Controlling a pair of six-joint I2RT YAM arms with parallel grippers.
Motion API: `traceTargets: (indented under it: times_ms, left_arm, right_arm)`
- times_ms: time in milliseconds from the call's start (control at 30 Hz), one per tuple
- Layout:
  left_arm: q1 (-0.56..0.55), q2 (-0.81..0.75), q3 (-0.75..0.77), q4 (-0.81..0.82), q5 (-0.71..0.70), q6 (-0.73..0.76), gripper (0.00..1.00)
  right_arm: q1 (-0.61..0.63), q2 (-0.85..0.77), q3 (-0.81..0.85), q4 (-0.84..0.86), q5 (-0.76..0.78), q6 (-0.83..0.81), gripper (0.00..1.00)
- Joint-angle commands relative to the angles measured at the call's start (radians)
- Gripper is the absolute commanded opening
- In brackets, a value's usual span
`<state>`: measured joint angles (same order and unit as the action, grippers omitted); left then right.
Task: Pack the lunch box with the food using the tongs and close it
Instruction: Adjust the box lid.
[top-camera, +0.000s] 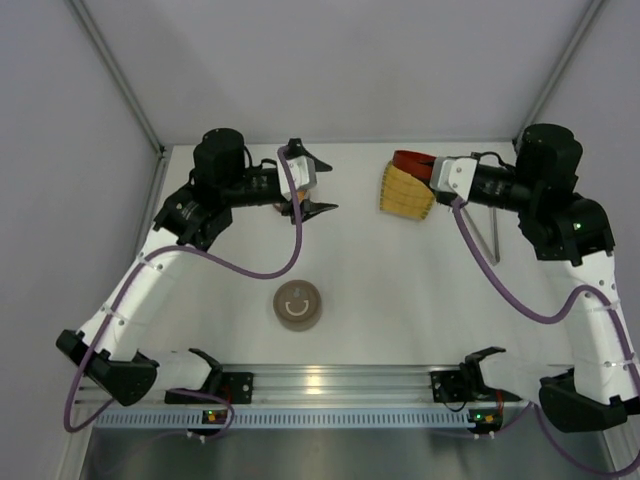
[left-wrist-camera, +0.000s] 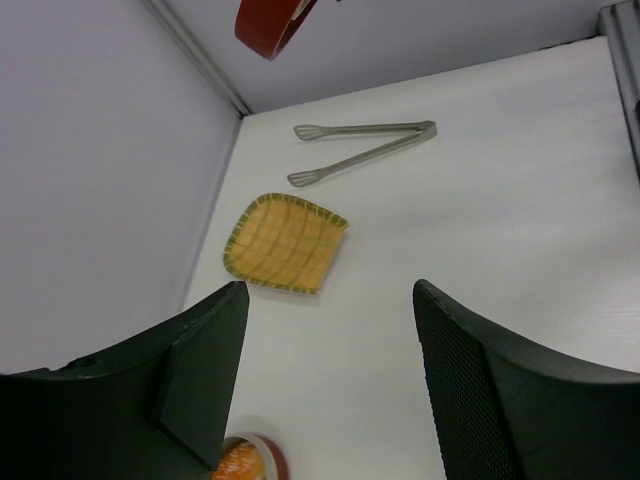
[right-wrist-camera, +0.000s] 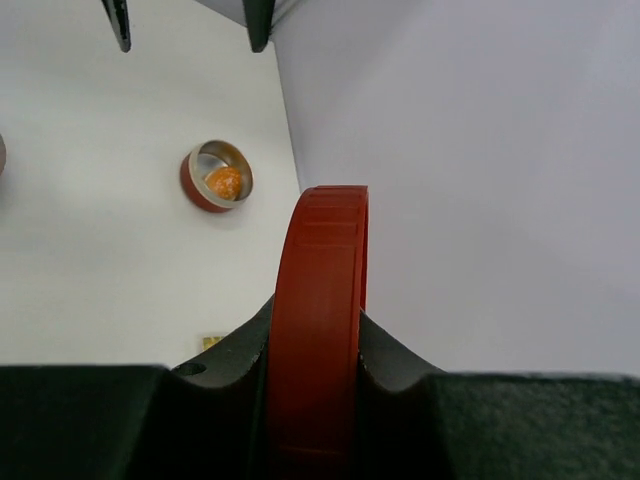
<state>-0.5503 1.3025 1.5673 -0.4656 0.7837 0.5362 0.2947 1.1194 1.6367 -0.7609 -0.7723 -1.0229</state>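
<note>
A red round lunch box tin (right-wrist-camera: 217, 177) stands on the table with the orange food chunk (right-wrist-camera: 224, 182) inside it. It also shows at the bottom edge of the left wrist view, the tin (left-wrist-camera: 262, 455) just below my left gripper (left-wrist-camera: 330, 295), which is open and holds nothing. In the top view my left gripper (top-camera: 328, 187) hovers at the back left and its wrist hides the tin. My right gripper (right-wrist-camera: 318, 310) is shut on a red ring-shaped lunch box piece (right-wrist-camera: 322, 270), held on edge above the table. The silver tongs (left-wrist-camera: 365, 150) lie flat on the table, and show again as tongs (top-camera: 493, 235) beside the right arm.
A yellow woven tray (top-camera: 405, 192) lies below my right gripper (top-camera: 425, 172), with nothing on the tray (left-wrist-camera: 285, 243). A brown round lid with a smiley face (top-camera: 298, 305) rests near the table's middle front. Grey walls close in the back and both sides.
</note>
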Motion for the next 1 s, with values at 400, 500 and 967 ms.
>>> traceTargets:
  times_ms: [400,500,967]
  left_arm:
    - [-0.249,-0.006,-0.046,0.246,-0.259,0.413,0.72]
    - [-0.275,-0.008,-0.062,0.274,-0.277,0.418,0.68]
    - [-0.309,0.001,-0.03,0.176,-0.279,0.443,0.06]
  right_arm:
    - [0.264,-0.006,-0.009,-0.141,0.05,-0.267,0.0]
    - [0.29,0.0,-0.009,-0.112,0.048,-0.237,0.0]
    - [0.299,-0.004,-0.009,-0.02,0.05,-0.108,0.02]
